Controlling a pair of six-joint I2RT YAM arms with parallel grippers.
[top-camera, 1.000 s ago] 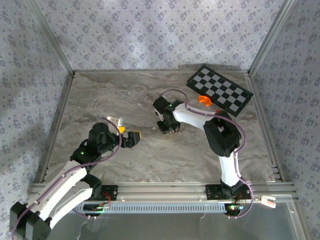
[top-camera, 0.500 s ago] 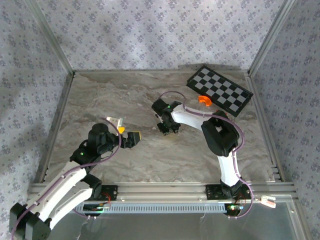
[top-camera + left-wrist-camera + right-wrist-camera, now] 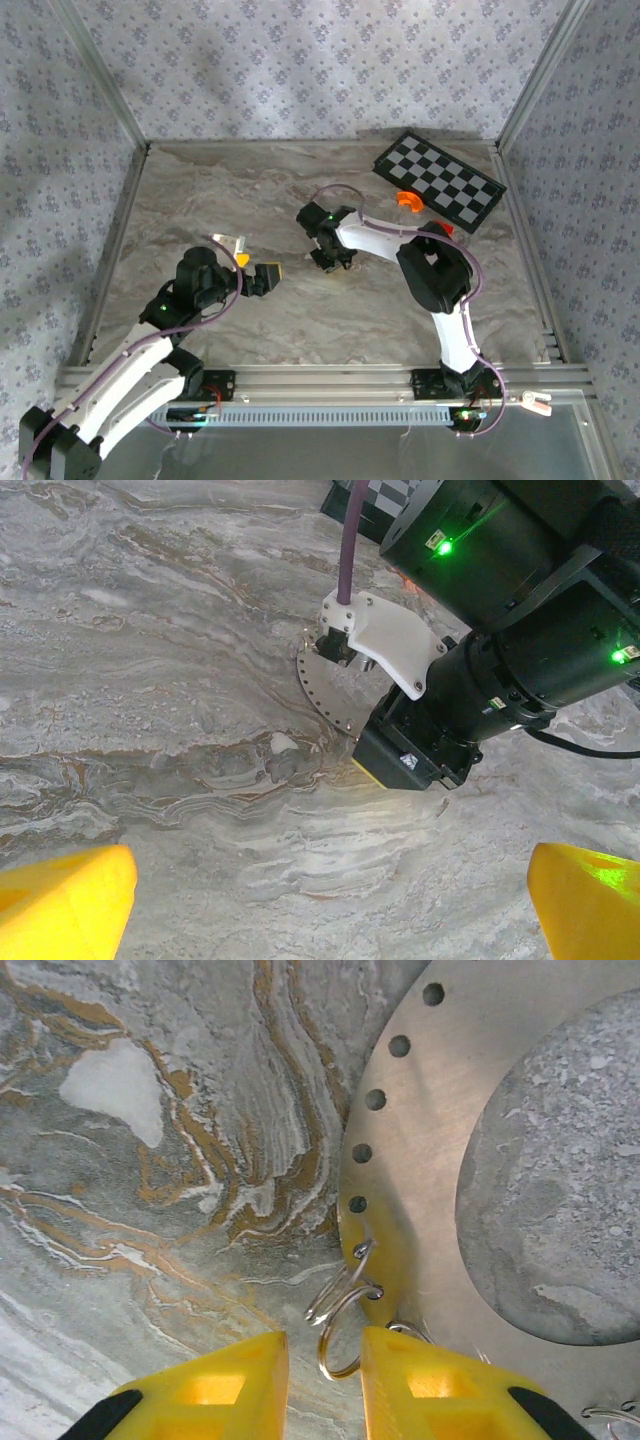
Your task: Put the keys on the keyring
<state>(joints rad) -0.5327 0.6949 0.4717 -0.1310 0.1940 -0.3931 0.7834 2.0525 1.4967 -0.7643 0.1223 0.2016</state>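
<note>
The right gripper [image 3: 325,1360] has edged left over the perforated disc [image 3: 420,1160], jaws nearly shut astride the keyring [image 3: 340,1328] hooked at the disc's rim, grip uncertain, so a pull may slip or drag the disc; the left gripper [image 3: 320,900], well off it, gapes empty.

The marbled table [image 3: 200,200] bears a checkerboard [image 3: 440,180], an orange piece [image 3: 407,201] and a perforated metal disc [image 3: 410,1160].

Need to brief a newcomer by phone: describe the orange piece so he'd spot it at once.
Find the checkerboard lying at an angle in the far right corner of the table. At its near-left edge sits the orange piece, a small curved arc. Its bright orange colour and bent shape stand out against the black-and-white squares and grey marble around it.
</note>
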